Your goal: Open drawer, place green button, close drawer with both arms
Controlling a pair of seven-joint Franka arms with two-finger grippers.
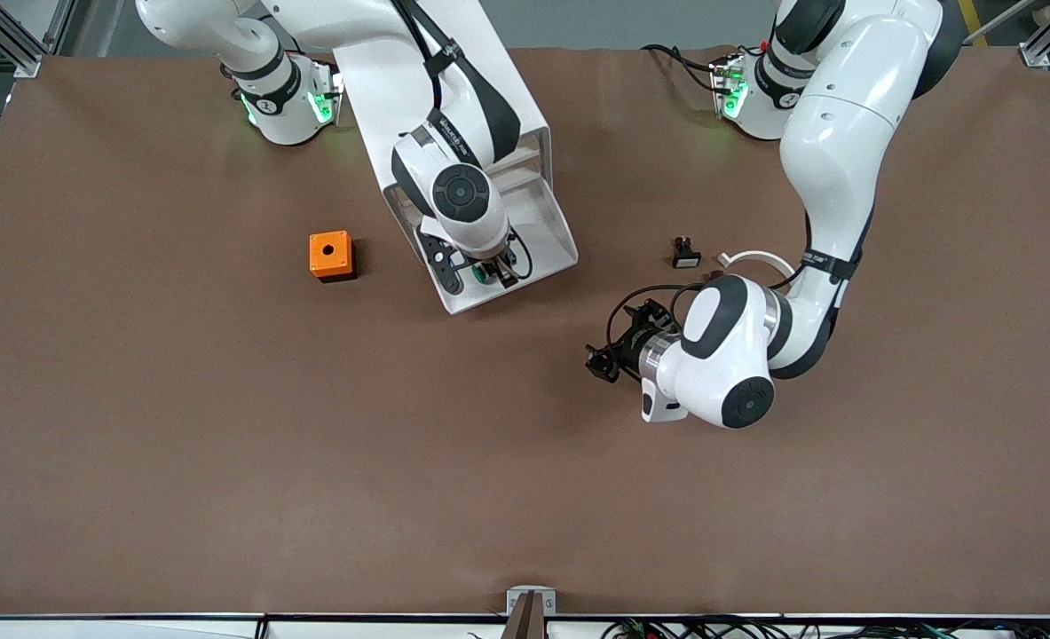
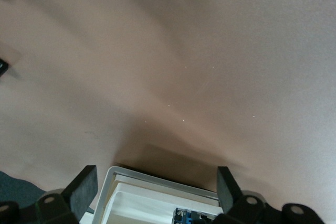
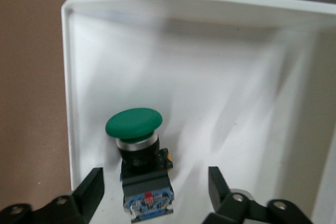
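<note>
The right tool (image 3: pixel 155 190) hangs over the pulled-out drawer (image 1: pixel 542 244), its fingers (image 3: pixel 92 187) spread wide with the button (image 3: pixel 137 150) between them but touching neither; the button looks set down on the drawer floor, lying on its side, close to a rounded corner of the drawer's wall. In the front view the right tool (image 1: pixel 489 266) and button (image 1: pixel 485 276) sit at the drawer's outer end, the end nearest the front camera, while the cabinet (image 1: pixel 453 98) runs slantwise up toward the right arm's base. So the drawer's long axis, and its line of travel, runs along that slant into the cabinet. The left tool (image 1: pixel 603 364) waits low over the bare table (image 1: pixel 223 461) toward the left arm's end, fully open and holding nothing; its wrist view shows its fingers (image 2: pixel 84 187) flanking the drawer front (image 2: pixel 157 182), apart from it. The left tool therefore seems well placed to push the drawer shut, once the right tool lifts clear.
</note>
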